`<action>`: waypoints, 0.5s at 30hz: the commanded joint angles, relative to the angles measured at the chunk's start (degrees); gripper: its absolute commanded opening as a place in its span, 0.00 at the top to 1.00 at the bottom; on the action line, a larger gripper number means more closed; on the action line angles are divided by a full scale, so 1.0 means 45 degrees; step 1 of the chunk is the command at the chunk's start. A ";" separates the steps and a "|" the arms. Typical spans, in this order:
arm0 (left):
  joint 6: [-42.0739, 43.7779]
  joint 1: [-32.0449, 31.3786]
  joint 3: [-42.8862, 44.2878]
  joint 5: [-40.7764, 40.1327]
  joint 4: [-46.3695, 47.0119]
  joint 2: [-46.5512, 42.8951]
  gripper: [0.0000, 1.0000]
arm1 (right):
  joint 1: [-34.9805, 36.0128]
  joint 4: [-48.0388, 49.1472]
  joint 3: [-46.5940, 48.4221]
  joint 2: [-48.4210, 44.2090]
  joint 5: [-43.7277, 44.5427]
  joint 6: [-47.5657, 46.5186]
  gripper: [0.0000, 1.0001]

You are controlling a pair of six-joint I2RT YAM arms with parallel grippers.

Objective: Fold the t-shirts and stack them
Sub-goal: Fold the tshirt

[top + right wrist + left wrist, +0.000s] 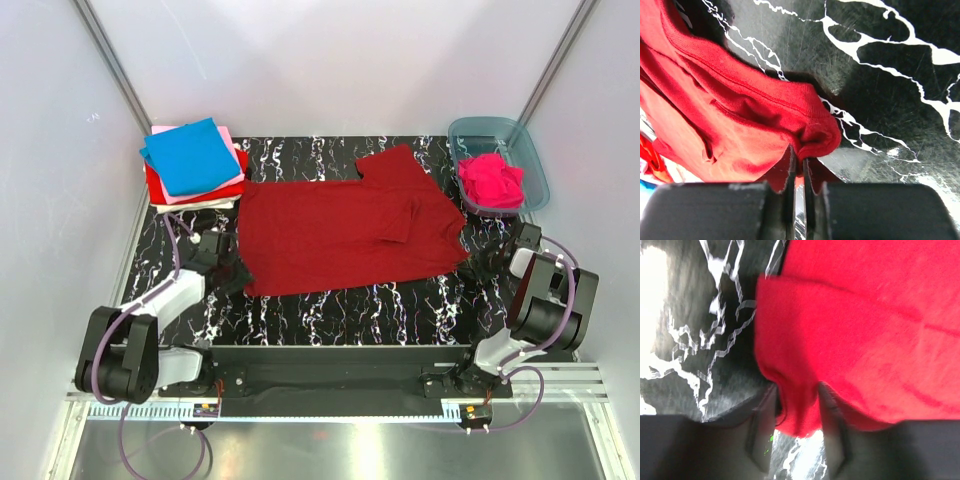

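From above, we see the dark red t-shirt (340,230) lying spread and mostly flat on the black table (330,315), whose glossy top is veined with white like marble. One short sleeve is folded in over the chest. At the back left corner sits a stack of folded shirts (195,185): a bright blue t-shirt (190,155) on top, then pale pink, red and white layers showing at the edges. At the back right, a translucent blue-grey plastic tub (530,160) holds a crumpled hot pink t-shirt (490,180). The left gripper (232,272) is at the shirt's near left corner, and the right gripper (478,258) is at its right edge.

In the left wrist view, which is blurred, soft red knit (855,330) bunches down between the dark fingers (762,435), and we read the left gripper (797,435) as still closing on the cloth.

In the right wrist view, the right gripper (799,172) pinches a ribbed, stitched hem of the shirt (740,115), with its jaws almost together. The cloth puckers into a rounded lump above them.
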 commanded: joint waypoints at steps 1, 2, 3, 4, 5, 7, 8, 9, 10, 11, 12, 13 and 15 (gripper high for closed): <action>-0.0001 -0.0221 -0.0347 -0.0251 -0.0490 -0.0609 0.70 | -0.0051 0.0217 -0.0195 -0.0033 0.0369 -0.0242 0.99; 0.0077 -0.0221 -0.0328 -0.0272 -0.0490 -0.0650 0.85 | -0.0051 0.0159 -0.0215 -0.0111 0.0408 -0.0223 1.00; 0.0232 -0.0202 -0.0270 -0.0215 -0.0510 -0.0670 1.00 | -0.0051 -0.0016 -0.0254 -0.0344 0.0427 -0.0203 1.00; 0.0311 -0.0221 -0.0192 -0.0175 -0.0568 -0.0670 1.00 | -0.0070 -0.0133 -0.0312 -0.0539 0.0621 -0.0184 1.00; 0.0389 -0.0202 -0.0094 -0.0117 -0.0800 -0.0689 1.00 | -0.0109 -0.0309 -0.0332 -0.0793 0.0758 -0.0164 1.00; 0.0526 -0.0201 0.0218 -0.0213 -0.1230 -0.0960 1.00 | -0.0303 -0.0989 -0.0449 -0.1846 0.1322 -0.0008 1.00; 0.0565 -0.0201 0.0316 -0.0291 -0.1677 -0.1137 1.00 | -0.0382 -0.1245 -0.0469 -0.2295 0.1461 0.0050 1.00; 0.0624 -0.0201 0.0471 -0.0447 -0.1914 -0.1332 1.00 | -0.0441 -0.1538 -0.0469 -0.3092 0.1579 0.0128 1.00; 0.0644 -0.0201 0.0531 -0.0506 -0.2361 -0.1759 1.00 | -0.0499 -0.2198 -0.0372 -0.3506 0.1773 0.0129 1.00; 0.0644 -0.0201 0.0628 -0.0526 -0.2597 -0.1957 1.00 | -0.0500 -0.2533 -0.0352 -0.3935 0.1853 0.0148 1.00; 0.0625 -0.0201 0.0745 -0.0488 -0.2812 -0.2152 1.00 | -0.0519 -0.2846 -0.0294 -0.4713 0.1911 0.0187 1.00; 0.0566 -0.0201 0.0766 -0.0449 -0.3027 -0.2502 1.00 | -0.0539 -0.3410 -0.0235 -0.5088 0.1912 0.0168 1.00; 0.0469 -0.0201 0.0650 -0.0080 -0.3380 -0.2875 1.00 | -0.0520 -0.4096 -0.0157 -0.6023 0.1990 0.0110 1.00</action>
